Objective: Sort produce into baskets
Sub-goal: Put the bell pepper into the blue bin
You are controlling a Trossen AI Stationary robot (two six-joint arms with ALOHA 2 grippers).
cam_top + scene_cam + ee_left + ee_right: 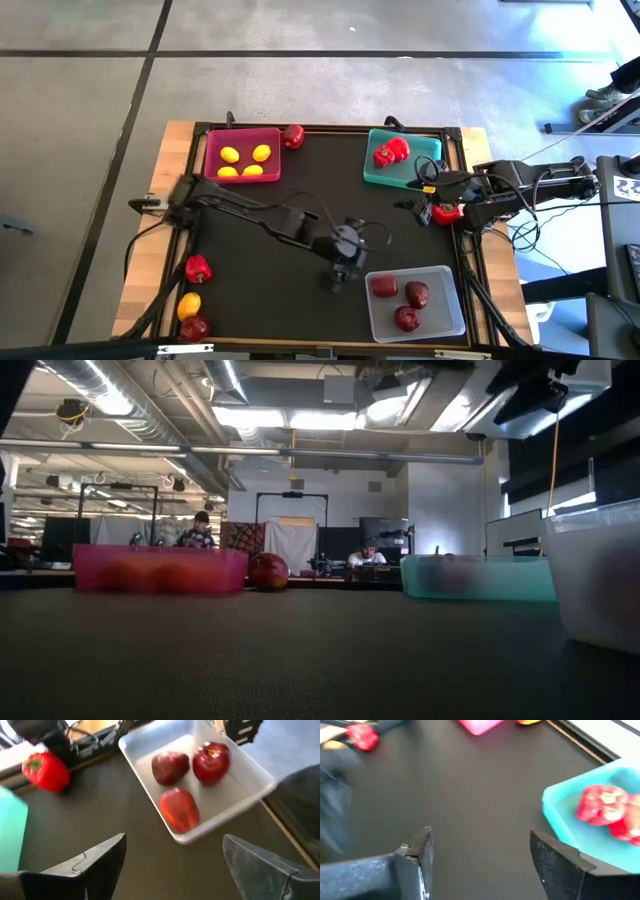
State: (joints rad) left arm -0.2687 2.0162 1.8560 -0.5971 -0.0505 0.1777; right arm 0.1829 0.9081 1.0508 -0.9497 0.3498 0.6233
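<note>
The magenta basket (pixel 242 155) at the far left holds yellow lemons. The teal basket (pixel 400 160) at the far right holds red peppers (pixel 390 151). The clear basket (pixel 415 300) at the near right holds three dark red apples (pixel 172 767). My left gripper (pixel 340 275) is open and empty over the mat, just left of the clear basket. My right gripper (pixel 405 206) is open and empty, near the teal basket's near side. A red pepper (pixel 446 212) lies on the mat beside my right arm and also shows in the left wrist view (pixel 46 770).
A dark red apple (pixel 293 136) lies on the mat by the magenta basket's right side. At the near left edge lie a red pepper (pixel 198 268), a lemon (pixel 188 305) and an apple (pixel 194 327). The mat's middle (pixel 300 190) is bare. People sit in the room beyond.
</note>
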